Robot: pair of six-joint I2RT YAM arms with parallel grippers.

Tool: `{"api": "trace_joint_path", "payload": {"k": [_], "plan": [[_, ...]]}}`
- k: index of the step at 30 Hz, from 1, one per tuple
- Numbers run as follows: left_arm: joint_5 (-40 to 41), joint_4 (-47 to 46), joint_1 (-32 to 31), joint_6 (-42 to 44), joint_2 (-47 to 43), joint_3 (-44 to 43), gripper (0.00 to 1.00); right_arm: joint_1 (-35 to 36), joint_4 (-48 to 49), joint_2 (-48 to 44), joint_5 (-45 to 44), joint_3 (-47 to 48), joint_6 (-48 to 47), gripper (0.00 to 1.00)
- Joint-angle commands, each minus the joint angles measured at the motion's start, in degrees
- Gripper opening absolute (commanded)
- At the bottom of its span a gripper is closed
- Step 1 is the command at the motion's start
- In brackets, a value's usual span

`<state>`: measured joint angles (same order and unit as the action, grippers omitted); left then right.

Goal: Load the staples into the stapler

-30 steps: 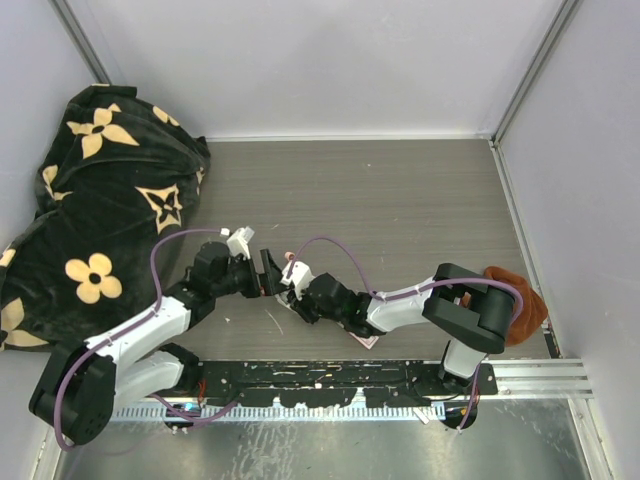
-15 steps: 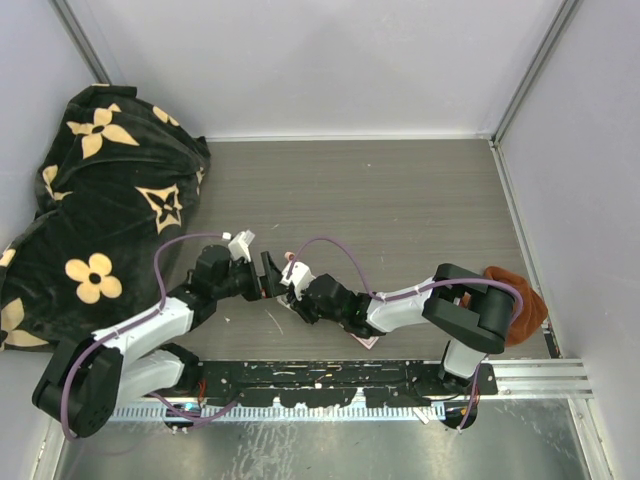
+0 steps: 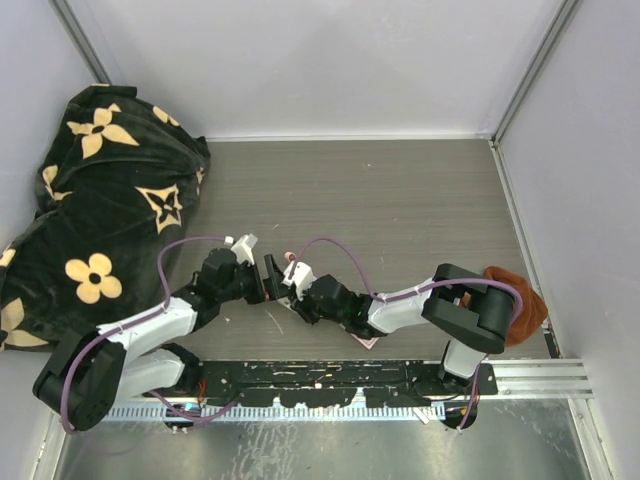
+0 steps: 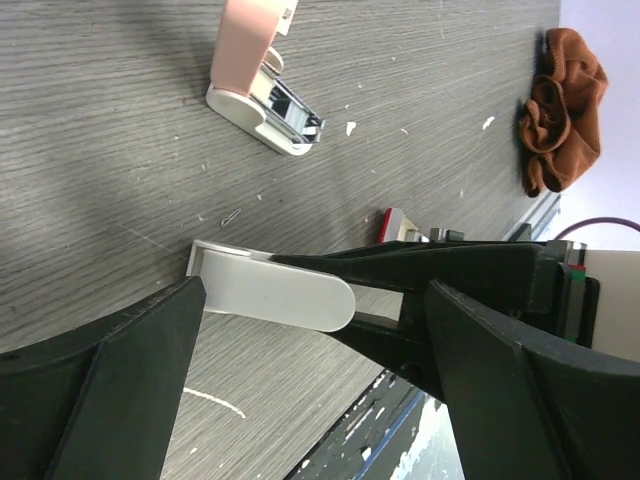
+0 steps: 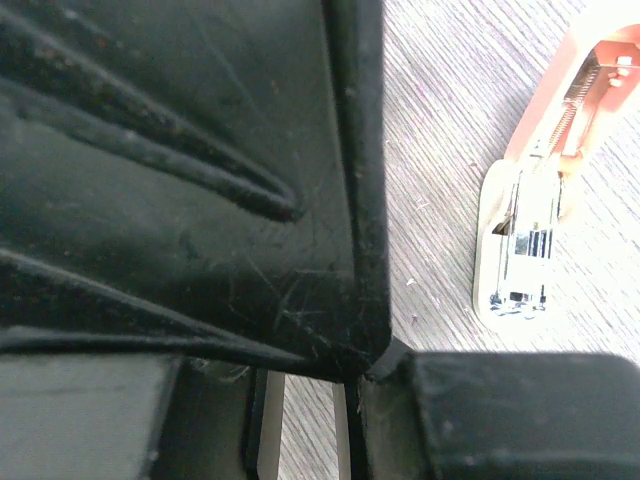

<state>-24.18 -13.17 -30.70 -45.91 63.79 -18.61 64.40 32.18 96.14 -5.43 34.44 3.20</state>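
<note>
From above, we've got both arms meeting low and left of centre on the table (image 3: 400,200). The left hand (image 3: 266,281) stands wide apart, right up against the tip of the right hand (image 3: 291,285). The staples box (image 3: 366,340) lies flat near the front edge, just beside the right forearm and apart from both hands. A black flowered blanket (image 3: 100,200) is heaped on the left, and a brown cloth (image 3: 522,305) sits at the right edge.

Over to the left wrist: its two fingers (image 4: 130,380) frame the shot, spread wide and gripping nothing. Between them we see the right hand's black fingers clamped on a white stapler (image 4: 275,292); whether it touches the table we cannot tell. Beyond it a pink-topped stapler (image 4: 262,90) lies hinged open, its metal channel showing. The box's red edge peeks out behind the right hand.

Right wrist now: black fingers fill most of the frame, leaving a narrow gap with a pale sliver in it. At the right, the pink-topped stapler lies open on the table, spring and channel bare
</note>
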Motion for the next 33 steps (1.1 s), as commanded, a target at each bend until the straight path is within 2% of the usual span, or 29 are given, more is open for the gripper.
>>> {"api": "trace_joint_path", "payload": {"k": [1,4,7,11,12,14,21,26,33], "plan": [[-4.7,0.9,-4.6,0.1,-3.2,-1.2,0.96,0.0,2.7,0.4,-0.8,1.0,1.2,0.24],[4.9,9.8,-4.5,1.1,-7.7,-3.1,0.97,0.0,2.6,-1.4,-0.6,0.2,1.4,0.40],[11.6,16.1,-3.8,1.0,-12.1,-4.2,0.98,0.0,3.0,-4.1,-0.6,-1.4,1.8,0.50],[12.9,19.5,-1.9,0.5,-15.1,-4.6,0.98,0.0,3.1,-8.4,-0.5,-3.6,2.5,0.60],[12.7,20.0,-1.6,0.4,-15.3,-4.8,0.98,0.0,2.9,-9.6,-0.5,-4.0,2.7,0.67],[12.7,21.0,-1.4,0.4,-15.3,-4.9,0.98,0.0,2.4,-11.8,-0.7,-4.9,3.1,0.72],[15.2,21.4,-1.2,-0.3,-15.9,-4.3,0.99,-0.1,-5.6,-14.6,-3.9,-2.0,4.8,0.73],[18.9,21.5,-0.9,-1.7,-17.4,-3.2,0.99,-0.1,-7.9,-11.2,-3.8,1.4,4.0,0.68],[19.3,21.3,0.4,-2.8,-17.9,-1.9,0.99,0.0,-11.3,-4.5,-2.2,7.3,2.0,0.65]]}}
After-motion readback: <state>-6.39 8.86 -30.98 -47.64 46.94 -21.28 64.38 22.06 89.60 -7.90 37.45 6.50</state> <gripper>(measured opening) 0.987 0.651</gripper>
